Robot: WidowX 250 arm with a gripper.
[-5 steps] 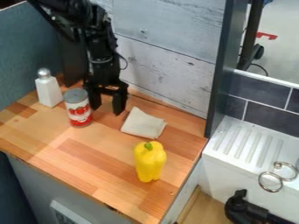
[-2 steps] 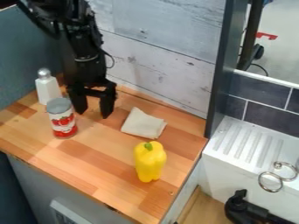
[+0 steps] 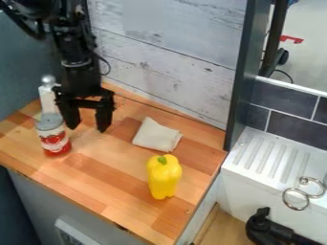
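Note:
The black gripper [image 3: 87, 128] hangs at the left part of the wooden counter [image 3: 115, 177], open, with nothing between its fingers. Just beside its left finger stands an upright can [image 3: 53, 139] with a grey top and a red and white label; whether they touch I cannot tell. Behind the can is a white bottle [image 3: 49, 98] with a silver cap, partly hidden by the gripper and the can. A pale folded cloth [image 3: 156, 136] lies to the right of the gripper. Nearer the front, a yellow bell pepper [image 3: 164, 177] stands with its green stem up.
A whitewashed plank wall [image 3: 166, 62] runs along the counter's back, and a blue-grey panel [image 3: 26, 72] bounds the left. A dark upright post [image 3: 239, 91] stands at the right back corner. Beyond it are a white ridged sink ledge [image 3: 265, 155], metal rings [image 3: 296, 198] and a black faucet [image 3: 262, 227].
The gripper has moved left and slightly toward the front, staying open. The can has shifted the same way, toward the front left, still upright. The pepper, cloth and bottle have kept their places.

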